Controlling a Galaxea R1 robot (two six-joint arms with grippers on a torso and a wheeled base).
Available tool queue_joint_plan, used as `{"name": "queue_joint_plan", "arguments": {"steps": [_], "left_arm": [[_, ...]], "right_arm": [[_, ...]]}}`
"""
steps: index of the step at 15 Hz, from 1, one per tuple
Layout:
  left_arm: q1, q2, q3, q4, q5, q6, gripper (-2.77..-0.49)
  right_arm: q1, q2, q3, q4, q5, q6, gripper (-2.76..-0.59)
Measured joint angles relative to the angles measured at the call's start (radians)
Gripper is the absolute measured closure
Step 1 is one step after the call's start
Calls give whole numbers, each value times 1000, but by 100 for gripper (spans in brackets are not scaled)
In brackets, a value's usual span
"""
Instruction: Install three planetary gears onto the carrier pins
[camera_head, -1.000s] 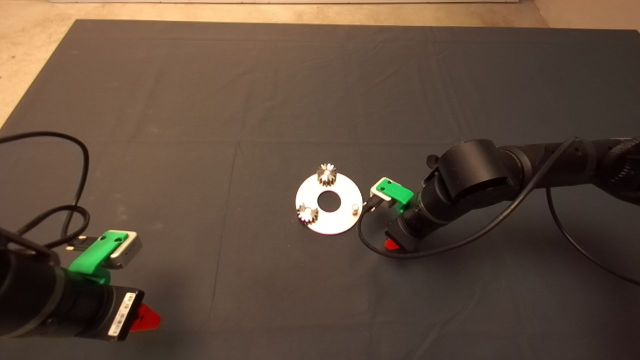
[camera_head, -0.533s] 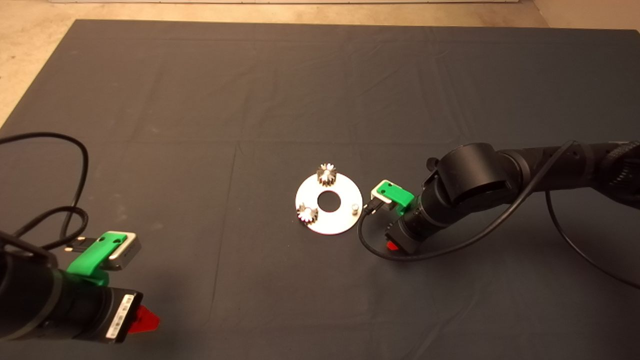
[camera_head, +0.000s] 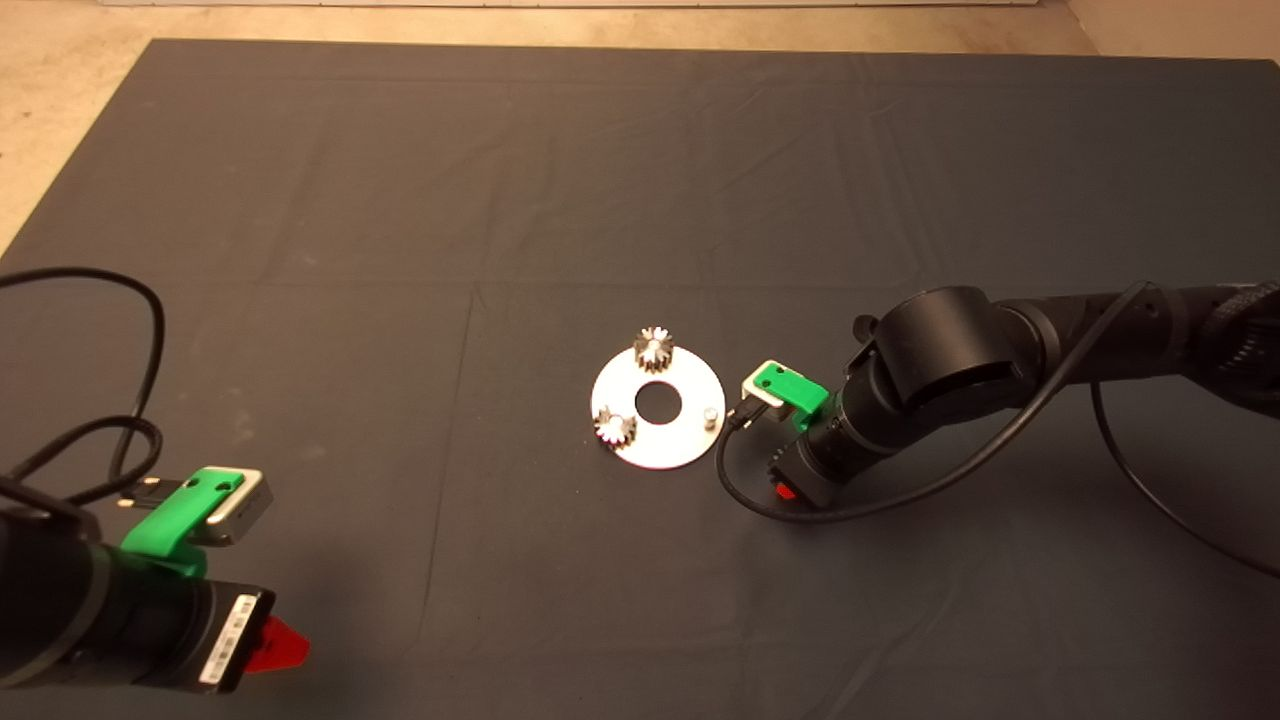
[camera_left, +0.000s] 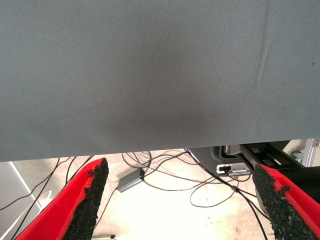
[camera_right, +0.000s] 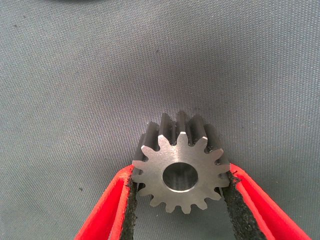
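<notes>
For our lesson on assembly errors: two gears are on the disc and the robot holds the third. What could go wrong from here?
1. The third gear is pinched only by its teeth between the right hand's pads, so it might twist or slip.
2. The free pin is small; if the gear's hole arrives off-centre, it may jam or tilt.
3. A push could slide the disc, which lies loose on the mat.

Matt woven cloth mat (camera_right: 75, 75), dull machined steel gear (camera_right: 181, 167), rough black pads (camera_right: 239, 210), shiny metal disc (camera_head: 690, 385).
</notes>
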Motion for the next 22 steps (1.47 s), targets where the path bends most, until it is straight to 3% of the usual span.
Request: {"name": "queue_joint_plan", "arguments": {"steps": [9,11,17,22], "left_arm": [[0,0,0,0,0,3,-204],[0,0,0,0,0,3,-204],[0,-3,0,0,0,3,-204],[3,-3,0,0,0,3,-204]], "right_arm": [[0,0,3,-11,1,7,-107],[2,0,23,-18,1,27,-107],[91,45,78,-18,3,93,-95],[121,94,91,-18,4,126,-95]]}}
